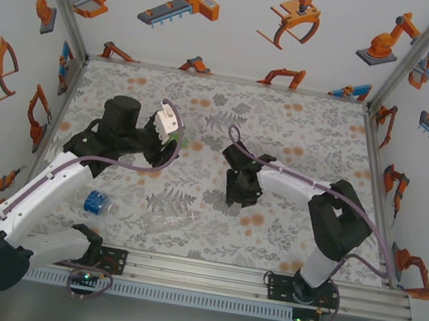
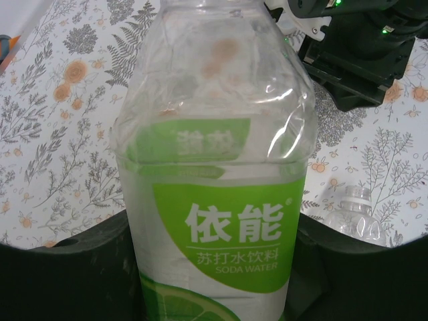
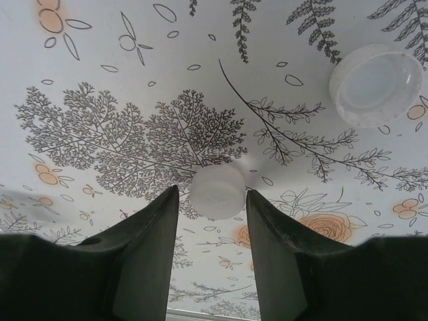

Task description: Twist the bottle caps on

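Note:
My left gripper [image 2: 214, 284] is shut on the green-labelled bottle [image 2: 214, 167], with a black finger [image 2: 67, 274] on each side of its label. The bottle's neck runs out of the top of the left wrist view. From above, that bottle [image 1: 172, 129] is held over the left middle of the table. My right gripper [image 3: 212, 200] is open and low over the table, with a white bottle cap [image 3: 217, 190] lying between its fingertips, small gaps either side. A second cap [image 3: 374, 83] lies open side up further off. The blue-labelled bottle [image 1: 96, 203] and the plain clear bottle [image 1: 167, 220] lie near the front.
The table [image 1: 303, 126] has a floral cover and is walled on three sides by panels with robot pictures. The right arm [image 2: 354, 47] shows just past the held bottle in the left wrist view, and the plain clear bottle [image 2: 354, 214] lies to its lower right.

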Action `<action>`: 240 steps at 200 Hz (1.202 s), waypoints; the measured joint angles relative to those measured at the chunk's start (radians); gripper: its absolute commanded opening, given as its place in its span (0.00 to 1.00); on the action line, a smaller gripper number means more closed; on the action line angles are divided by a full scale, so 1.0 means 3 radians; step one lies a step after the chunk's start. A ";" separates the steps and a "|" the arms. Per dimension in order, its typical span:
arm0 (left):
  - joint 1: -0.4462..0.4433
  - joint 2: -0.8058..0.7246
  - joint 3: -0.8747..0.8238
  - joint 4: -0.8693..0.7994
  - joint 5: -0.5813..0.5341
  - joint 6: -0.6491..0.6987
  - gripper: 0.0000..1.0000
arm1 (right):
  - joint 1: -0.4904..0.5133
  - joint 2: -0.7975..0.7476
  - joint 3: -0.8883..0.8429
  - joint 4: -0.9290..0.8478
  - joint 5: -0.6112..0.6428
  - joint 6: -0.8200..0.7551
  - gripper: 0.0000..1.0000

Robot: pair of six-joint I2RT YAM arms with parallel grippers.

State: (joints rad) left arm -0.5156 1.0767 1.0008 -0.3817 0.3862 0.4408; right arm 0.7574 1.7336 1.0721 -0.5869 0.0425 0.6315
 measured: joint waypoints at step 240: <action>0.0000 0.0000 -0.0001 0.0000 0.0027 -0.0023 0.00 | 0.0009 -0.0095 -0.0084 0.0085 0.0019 0.0001 0.41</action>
State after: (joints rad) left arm -0.5156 1.0767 1.0004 -0.3817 0.3943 0.4339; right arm 0.7601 1.7050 1.0470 -0.5613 0.0483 0.6319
